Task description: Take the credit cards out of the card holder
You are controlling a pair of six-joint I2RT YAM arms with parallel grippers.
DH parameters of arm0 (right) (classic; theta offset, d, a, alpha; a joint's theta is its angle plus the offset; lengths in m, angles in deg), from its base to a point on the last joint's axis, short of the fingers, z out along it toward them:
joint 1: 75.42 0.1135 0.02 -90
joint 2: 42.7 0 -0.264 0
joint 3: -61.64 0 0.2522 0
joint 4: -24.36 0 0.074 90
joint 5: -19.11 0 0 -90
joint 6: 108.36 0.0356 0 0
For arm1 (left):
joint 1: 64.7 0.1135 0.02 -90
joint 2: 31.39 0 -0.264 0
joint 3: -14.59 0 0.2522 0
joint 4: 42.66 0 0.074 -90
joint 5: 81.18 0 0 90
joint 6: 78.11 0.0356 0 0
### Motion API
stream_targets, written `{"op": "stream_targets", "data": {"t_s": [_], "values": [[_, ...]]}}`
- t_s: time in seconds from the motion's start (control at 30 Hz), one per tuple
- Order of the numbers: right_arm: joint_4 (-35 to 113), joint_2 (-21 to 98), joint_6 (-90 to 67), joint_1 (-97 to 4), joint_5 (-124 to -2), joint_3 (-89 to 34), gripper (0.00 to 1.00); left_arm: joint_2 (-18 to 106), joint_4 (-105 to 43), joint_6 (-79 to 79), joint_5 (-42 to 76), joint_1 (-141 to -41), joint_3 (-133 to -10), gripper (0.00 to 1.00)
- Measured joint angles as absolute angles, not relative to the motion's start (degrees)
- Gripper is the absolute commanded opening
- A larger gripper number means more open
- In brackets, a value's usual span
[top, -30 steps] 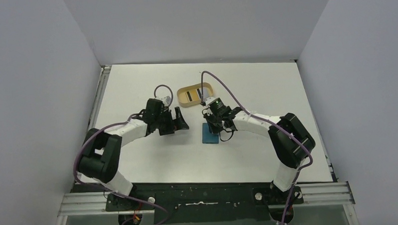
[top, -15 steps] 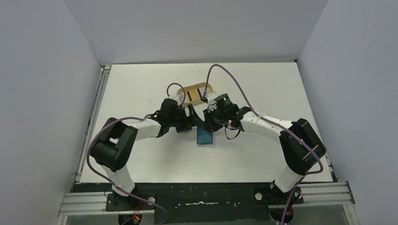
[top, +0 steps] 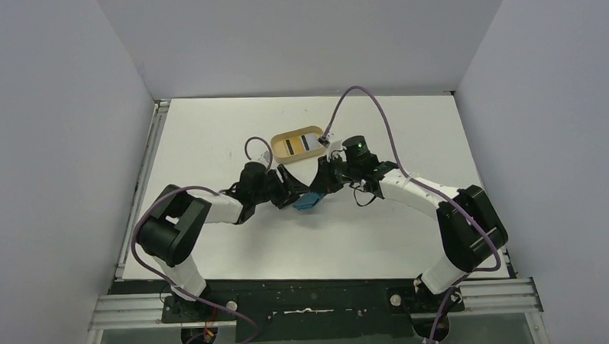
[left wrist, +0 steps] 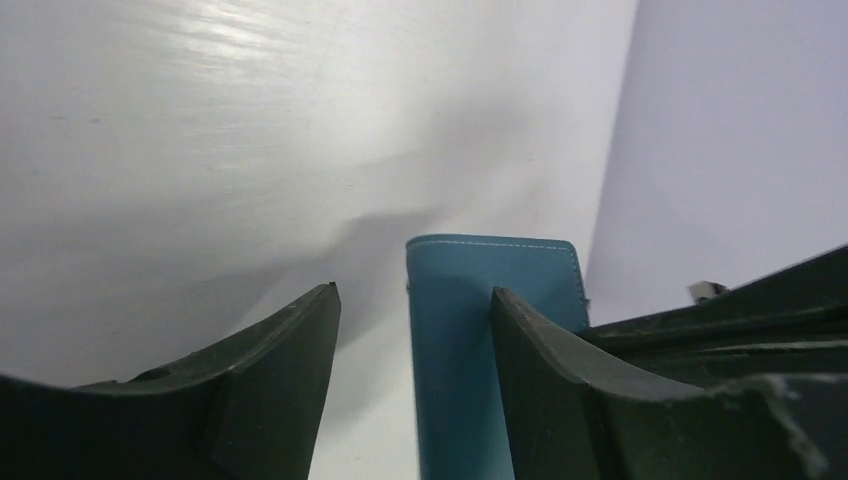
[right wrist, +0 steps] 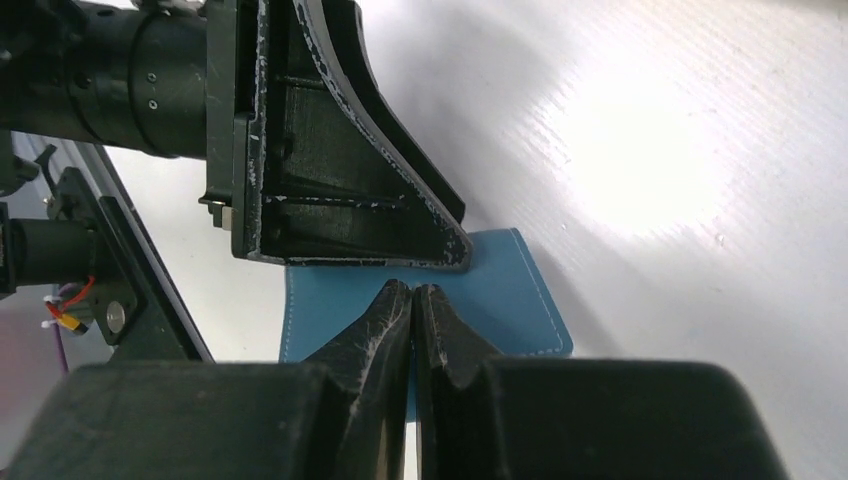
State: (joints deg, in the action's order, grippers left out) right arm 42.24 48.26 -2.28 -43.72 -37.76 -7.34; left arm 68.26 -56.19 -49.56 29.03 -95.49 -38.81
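Teal card holder (top: 308, 200), folded, is apparently pinched by right hand (right wrist: 413, 290), between parted fingers (left wrist: 285, 365) of left hand (left wrist: 412, 293).

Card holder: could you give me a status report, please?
Left tool open around card holder. Right tool shut, tips against it. It looks folded shut. Nothing blocking.

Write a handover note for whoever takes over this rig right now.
Left tool: open, a finger on either side of the holder, not clamped.
Right tool: shut, apparently pinching the holder's near edge.
Holder: closed, tilted between the two tools.
Done: holder gripped on one side; some cards in view outside it.
Left: secure it with the left tool, open it, pull out every card.
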Motion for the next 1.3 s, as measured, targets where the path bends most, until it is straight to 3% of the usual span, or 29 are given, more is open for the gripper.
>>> {"op": "stream_targets", "data": {"t_s": [0.2, 0.23, 0.33, 0.7, 0.97, 1.3], "values": [[39.4, 47.4, -1.2, -45.0, -35.7, -6.9, 0.00, 70.2, -69.4, -60.3, 31.4, -95.6, -36.5, 0.38], [39.2, 47.3, -1.1, -45.0, -35.5, -6.8, 0.00, 70.2, -70.5, -61.7, 31.6, -95.7, -36.3, 0.32], [38.5, 46.7, -0.9, -45.1, -35.2, -6.5, 0.00, 70.2, -72.2, -64.2, 31.7, -95.9, -36.1, 0.01], [37.6, 44.4, 1.2, -46.9, -31.8, -5.4, 0.00, 66.7, -70.4, -65.0, 31.1, -95.4, -36.1, 0.00], [36.9, 40.1, 4.4, -47.8, -29.1, -5.4, 0.00, 58.3, -59.0, -56.8, 30.0, -95.4, -38.9, 0.00], [16.2, 37.7, 23.2, -54.9, -19.7, -1.0, 0.00, 56.0, -50.9, -51.6, 25.9, -94.8, -41.1, 0.00]]}}
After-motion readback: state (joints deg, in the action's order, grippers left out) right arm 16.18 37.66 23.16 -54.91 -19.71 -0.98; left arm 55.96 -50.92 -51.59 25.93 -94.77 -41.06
